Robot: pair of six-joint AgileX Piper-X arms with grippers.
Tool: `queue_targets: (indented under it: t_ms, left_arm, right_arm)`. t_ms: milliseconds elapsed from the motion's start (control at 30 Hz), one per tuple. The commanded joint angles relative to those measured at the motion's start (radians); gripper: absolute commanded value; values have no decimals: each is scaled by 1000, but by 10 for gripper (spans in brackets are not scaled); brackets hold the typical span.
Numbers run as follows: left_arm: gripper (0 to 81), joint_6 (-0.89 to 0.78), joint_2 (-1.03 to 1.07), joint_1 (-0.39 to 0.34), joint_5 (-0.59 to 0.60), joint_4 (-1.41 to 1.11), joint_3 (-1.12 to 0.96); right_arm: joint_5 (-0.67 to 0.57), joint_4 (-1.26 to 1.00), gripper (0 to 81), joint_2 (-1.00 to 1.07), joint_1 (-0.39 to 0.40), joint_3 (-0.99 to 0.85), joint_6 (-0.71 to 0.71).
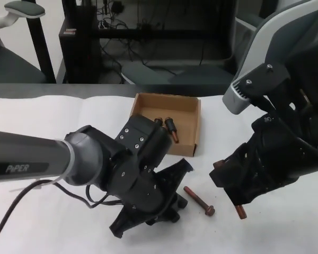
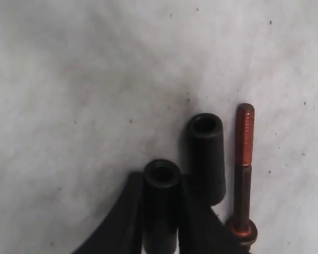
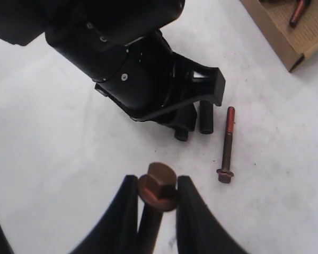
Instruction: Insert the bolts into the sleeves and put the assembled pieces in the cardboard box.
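Just in front of the cardboard box [image 1: 193, 108], on the white-covered bench [image 1: 42, 116], the left gripper [image 2: 160, 182] has its jaws drawn narrow around a black sleeve [image 2: 161, 211] with the open bore facing outward. The right gripper [image 3: 156, 180], off the box's front right corner, clamps a copper-coloured bolt [image 3: 158, 188] by the shank. A second sleeve [image 2: 205, 159] and a loose bolt [image 2: 244, 169] lie side by side in front of the box, close beside the left gripper. Two assembled pieces [image 1: 167, 126] rest inside the box. The parts look small, rigid and light. The bolt's smooth metal seems apt to slip or swivel, so a firm grip on the shank near the head, leaving the threaded end free, looks best for lining it up with the bore
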Motion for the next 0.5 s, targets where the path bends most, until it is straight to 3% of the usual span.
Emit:
queue_targets:
  t_ms: [0,200,333,467]
  left_arm:
    - [17,139,-42,-2,-61,38,3]
    - [17,476,-186,21,-148,16,27]
    - [17,702,-285,65,-29,-82,70]
    - [17,792,-382,121,108,-140,138]
  right_arm:
    - [-4,2,6,-15,-3,-1,-9]
    - [-4,-1,6,-15,-3,-1,-9]
    - [-4,-34,6,-15,-3,-1,2]
    - [-12,-94,6,-15,-3,-1,51]
